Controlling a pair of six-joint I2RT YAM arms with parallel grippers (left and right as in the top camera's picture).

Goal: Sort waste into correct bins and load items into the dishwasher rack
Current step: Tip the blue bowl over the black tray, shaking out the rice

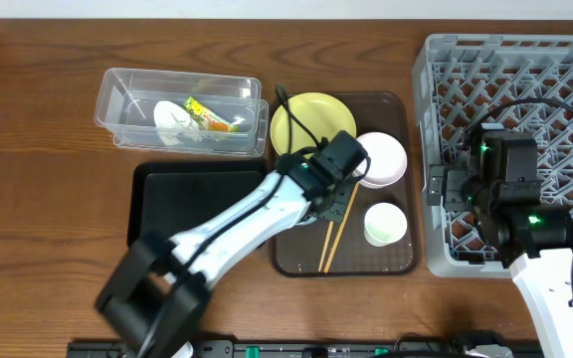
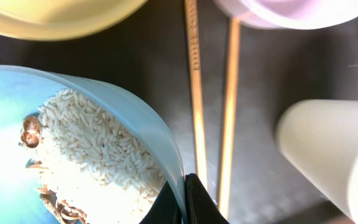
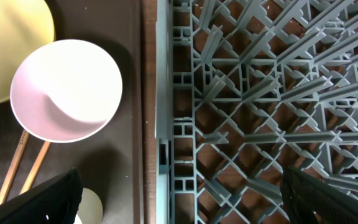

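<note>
My left gripper (image 2: 184, 200) is shut on the rim of a pale blue bowl (image 2: 73, 149) holding white rice and brown scraps, over the brown tray (image 1: 396, 261). In the overhead view the left gripper (image 1: 328, 202) and arm hide that bowl. Two wooden chopsticks (image 2: 195, 93) lie beside it. A yellow plate (image 1: 306, 117), a white bowl (image 1: 384, 157) and a pale cup (image 1: 384, 223) sit on the tray. My right gripper (image 3: 185, 199) is open and empty above the left edge of the grey dishwasher rack (image 1: 525, 60).
A clear plastic bin (image 1: 117, 99) with wrappers and paper stands at the back left. A black tray (image 1: 182, 189) lies in front of it, partly under the left arm. The rack fills the right side of the table.
</note>
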